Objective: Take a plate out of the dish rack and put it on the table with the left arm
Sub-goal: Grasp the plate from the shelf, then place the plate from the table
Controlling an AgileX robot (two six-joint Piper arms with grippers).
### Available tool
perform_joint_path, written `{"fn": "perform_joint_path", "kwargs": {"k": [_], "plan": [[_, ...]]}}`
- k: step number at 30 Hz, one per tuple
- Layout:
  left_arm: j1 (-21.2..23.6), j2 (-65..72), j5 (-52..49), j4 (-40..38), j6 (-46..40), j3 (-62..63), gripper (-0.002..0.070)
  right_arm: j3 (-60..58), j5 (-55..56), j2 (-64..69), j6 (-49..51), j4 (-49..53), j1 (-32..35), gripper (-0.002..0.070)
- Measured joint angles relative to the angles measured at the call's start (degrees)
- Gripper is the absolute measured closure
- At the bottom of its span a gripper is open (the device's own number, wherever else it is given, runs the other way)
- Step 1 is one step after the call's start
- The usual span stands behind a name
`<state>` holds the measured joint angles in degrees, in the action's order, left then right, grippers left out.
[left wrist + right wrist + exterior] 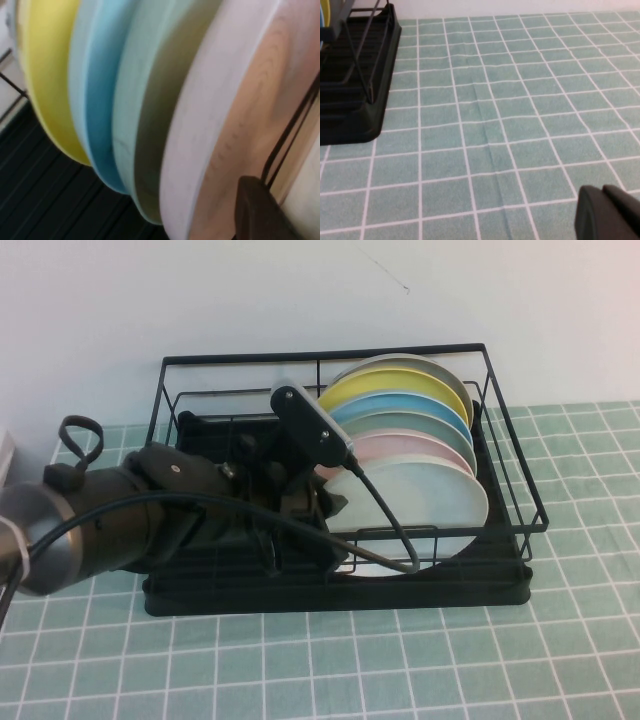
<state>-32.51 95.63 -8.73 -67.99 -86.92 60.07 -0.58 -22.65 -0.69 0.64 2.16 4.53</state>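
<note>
**My left fingers** (322, 508) sit inside the dish rack (505, 570), at the left edge of the row of plates. One dark fingertip (255, 212) shows in the left wrist view, close against the pink plate (225, 125) and beside a thin black wire. I cannot tell how wide the fingers are parted, nor whether they hold anything.

**The plate** (420, 498), round, smooth and very pale blue-white with a shallow raised rim, stands on edge at the front of the row, in the rack's right half. It leans back. Its broad face points toward me and slightly upward, and its edge runs left to right.

**Behind it**, in the same tilt and overlapping, come the pink plate (395, 450), a pale green plate (425, 430), a light blue plate (400, 408), a yellow plate (390, 390) and a greyish one at the rear.

**The rack** is rectangular, of thin black wire over a ribbed black tray base. Its long axis lies left to right on the desk (400, 670) of small pale green tiles with white grout.

**My left arm** (120, 515), black with a silvery-grey section, reaches in from the left. A black cable (385, 515) loops over it.

**My right fingers** (607, 212) hang over bare tiles, well apart from the rack's corner. They are shut and hold nothing.
</note>
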Motion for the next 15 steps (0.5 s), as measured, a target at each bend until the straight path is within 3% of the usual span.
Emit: {"fn": "perform_joint_path", "kwargs": {"k": [10,15], "plan": [[0.0,-11.5,-1.5,-1.4,0.1,-0.1,0.0579,0.0,0.0,0.0,0.0,0.0,0.0,0.0678],[0.0,-22.0,-5.7,-2.1,5.1,-0.1,0.0579,0.0,0.0,0.0,0.0,0.0,0.0,0.0678]]}}
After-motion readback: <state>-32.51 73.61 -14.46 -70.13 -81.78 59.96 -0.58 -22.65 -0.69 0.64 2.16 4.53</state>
